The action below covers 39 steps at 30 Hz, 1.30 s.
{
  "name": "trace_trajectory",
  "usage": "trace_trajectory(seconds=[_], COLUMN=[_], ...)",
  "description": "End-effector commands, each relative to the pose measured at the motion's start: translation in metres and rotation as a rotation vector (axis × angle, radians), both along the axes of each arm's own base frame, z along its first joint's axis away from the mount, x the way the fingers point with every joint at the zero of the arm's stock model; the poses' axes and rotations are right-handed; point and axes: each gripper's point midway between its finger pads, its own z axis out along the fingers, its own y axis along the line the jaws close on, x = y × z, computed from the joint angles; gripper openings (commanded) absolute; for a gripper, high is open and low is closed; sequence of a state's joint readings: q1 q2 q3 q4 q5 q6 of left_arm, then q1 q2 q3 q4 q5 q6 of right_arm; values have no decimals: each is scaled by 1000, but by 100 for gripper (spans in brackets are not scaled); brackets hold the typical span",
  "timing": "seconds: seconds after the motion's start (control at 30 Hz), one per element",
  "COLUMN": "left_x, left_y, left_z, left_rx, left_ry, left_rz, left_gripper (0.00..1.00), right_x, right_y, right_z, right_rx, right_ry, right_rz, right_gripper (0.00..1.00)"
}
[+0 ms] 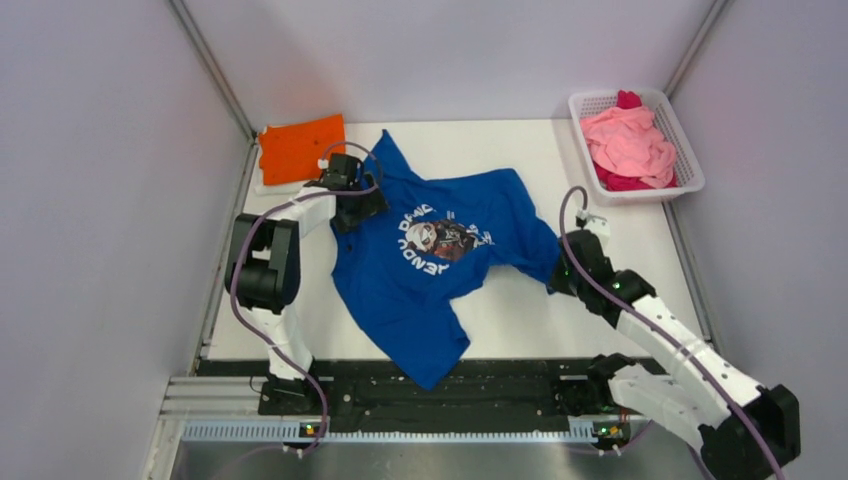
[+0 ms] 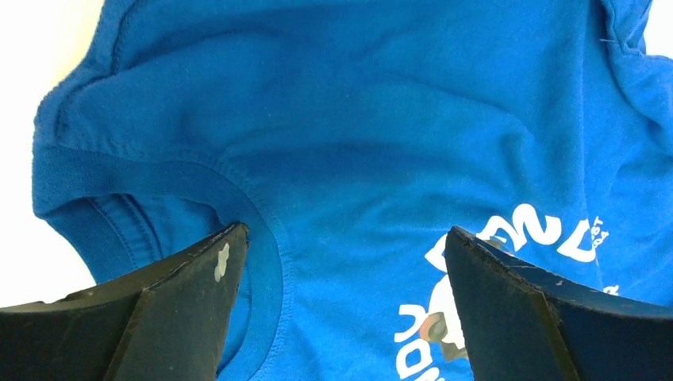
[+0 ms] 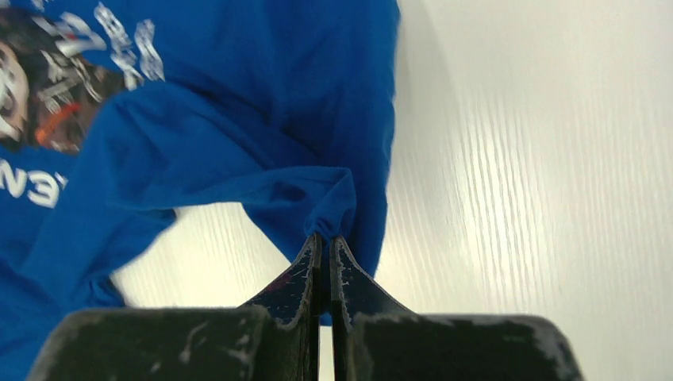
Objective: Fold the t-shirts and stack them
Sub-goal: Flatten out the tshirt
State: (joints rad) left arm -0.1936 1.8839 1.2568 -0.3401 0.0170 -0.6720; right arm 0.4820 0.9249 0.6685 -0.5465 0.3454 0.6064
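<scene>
White counter (image 1: 520,320): beyond the right pincer (image 3: 325,236), which pinches the blue t-shirt (image 1: 400,290) at its edge, a mesh basket (image 1: 650,194) holds pink t-shirts (image 1: 630,140); left pincer (image 2: 345,234) spread.

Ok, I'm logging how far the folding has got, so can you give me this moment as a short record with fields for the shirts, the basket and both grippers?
blue t-shirt: spread out unfolded on the table, print facing up
orange t-shirt: folded flat at the far left corner
pink t-shirts: heaped in the white basket, far right
left gripper: open, over the blue collar
right gripper: shut on a pinch of the blue t-shirt's right-hand edge
</scene>
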Motion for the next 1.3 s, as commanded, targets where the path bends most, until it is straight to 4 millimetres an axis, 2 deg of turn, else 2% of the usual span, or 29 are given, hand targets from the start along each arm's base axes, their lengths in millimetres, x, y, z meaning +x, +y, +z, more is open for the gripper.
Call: trace_trajectory(seconds=[0.0,0.07,0.13,0.2,0.27,0.3,0.37,0.5,0.6,0.7,0.8,0.87,1.0,1.17,1.27], left_x=[13,18,21,22,22,21,18,-3,-25,-54,-83,-94,-106,-100,-91], left_y=[9,11,13,12,10,9,9,0,-12,-26,-31,-33,-38,-44,-36], left_z=[10,14,15,17,21,23,29,48,65,64,55,48,32,9,-2], left_rx=[49,55,59,53,44,39,38,-12,-28,-75,-133,-152,-153,-145,-80], left_ry=[-14,-28,-29,-21,-22,-26,-37,-58,-112,-113,-89,-86,-46,31,63], left_rz=[5,15,18,17,8,-2,-9,-32,-56,-86,-85,-91,-108,-116,-101], left_gripper=[99,99,99,99,99,99,99,99,99,99,99,99,99,99,99], right_x=[-61,-74,-78,-81,-78,-73,-57,-19,8,36,62,80,116,151,162], right_y=[-4,-6,-14,-28,-27,-26,-20,-11,4,30,65,83,111,119,118], right_z=[-38,-46,-45,-42,-40,-37,-25,5,24,33,31,26,11,-16,-36], right_rx=[82,94,94,55,57,62,72,56,61,122,218,237,191,174,169], right_ry=[210,237,233,235,227,210,143,-17,-93,-173,-208,-195,-138,-141,-107], right_rz=[-53,-86,-157,-236,-241,-243,-214,-148,-100,-32,40,74,134,80,57], right_gripper=[0,12,14,28,50,69,96,99,99,99,99,99,99,99,99])
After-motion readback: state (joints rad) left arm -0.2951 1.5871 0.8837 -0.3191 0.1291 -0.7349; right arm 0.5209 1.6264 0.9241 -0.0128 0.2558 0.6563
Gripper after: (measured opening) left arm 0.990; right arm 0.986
